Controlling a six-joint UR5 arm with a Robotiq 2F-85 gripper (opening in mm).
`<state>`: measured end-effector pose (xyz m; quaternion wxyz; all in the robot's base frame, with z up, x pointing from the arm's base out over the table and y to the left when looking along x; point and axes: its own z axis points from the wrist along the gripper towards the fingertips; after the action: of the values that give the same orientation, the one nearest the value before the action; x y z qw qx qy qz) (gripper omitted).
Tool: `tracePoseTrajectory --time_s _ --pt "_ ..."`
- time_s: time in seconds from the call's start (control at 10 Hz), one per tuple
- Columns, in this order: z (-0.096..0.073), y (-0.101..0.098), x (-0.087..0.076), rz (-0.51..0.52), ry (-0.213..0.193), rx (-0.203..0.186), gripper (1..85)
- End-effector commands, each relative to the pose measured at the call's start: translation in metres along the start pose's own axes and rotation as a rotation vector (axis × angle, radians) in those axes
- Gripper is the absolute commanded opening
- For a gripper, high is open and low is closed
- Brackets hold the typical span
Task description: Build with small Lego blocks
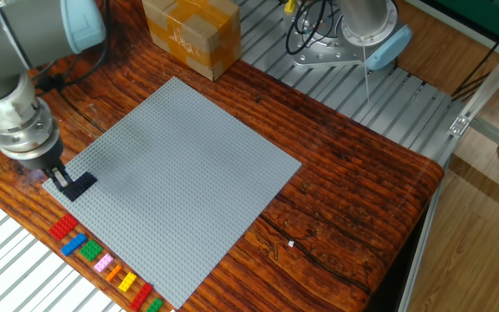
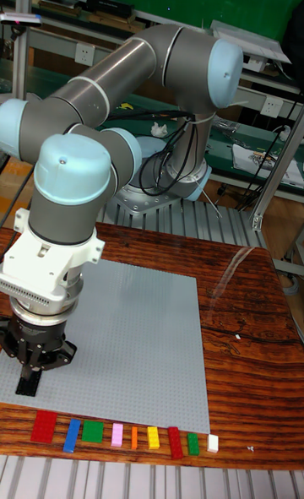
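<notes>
A black small Lego block [image 1: 79, 185] lies on the near-left corner of the grey baseplate [image 1: 180, 165]. My gripper [image 1: 59, 178] hangs just left of it, fingers pointing down, slightly open and holding nothing. In the tall fixed view the gripper [image 2: 37, 370] sits just above the black block [image 2: 27, 384] at the baseplate's [image 2: 143, 330] front-left corner. Several more small Lego blocks lie in a row on the wood along the plate's front edge: red [image 1: 61, 228], blue [image 1: 74, 243], green [image 1: 91, 252], pink [image 1: 104, 263], orange, yellow [image 1: 127, 282], red and green.
A brown cardboard box [image 1: 191, 35] stands behind the baseplate's far corner. The arm's base with cables [image 1: 353, 35] is mounted on the aluminium rails at the back. The wooden table ends at an edge [image 1: 423, 217] on the right. A white block [image 2: 213, 442] closes the row.
</notes>
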<state>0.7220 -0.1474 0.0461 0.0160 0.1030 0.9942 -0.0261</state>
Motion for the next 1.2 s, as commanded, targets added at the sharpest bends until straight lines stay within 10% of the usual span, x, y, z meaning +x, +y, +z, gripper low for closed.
tracePoseTrajectory --time_s 0.0,1.1 --pt "-0.005 0.017 -0.017 -0.038 -0.013 -0.019 25.7" --pt "0.02 0.043 -0.039 -0.17 -0.013 -0.081 60.3"
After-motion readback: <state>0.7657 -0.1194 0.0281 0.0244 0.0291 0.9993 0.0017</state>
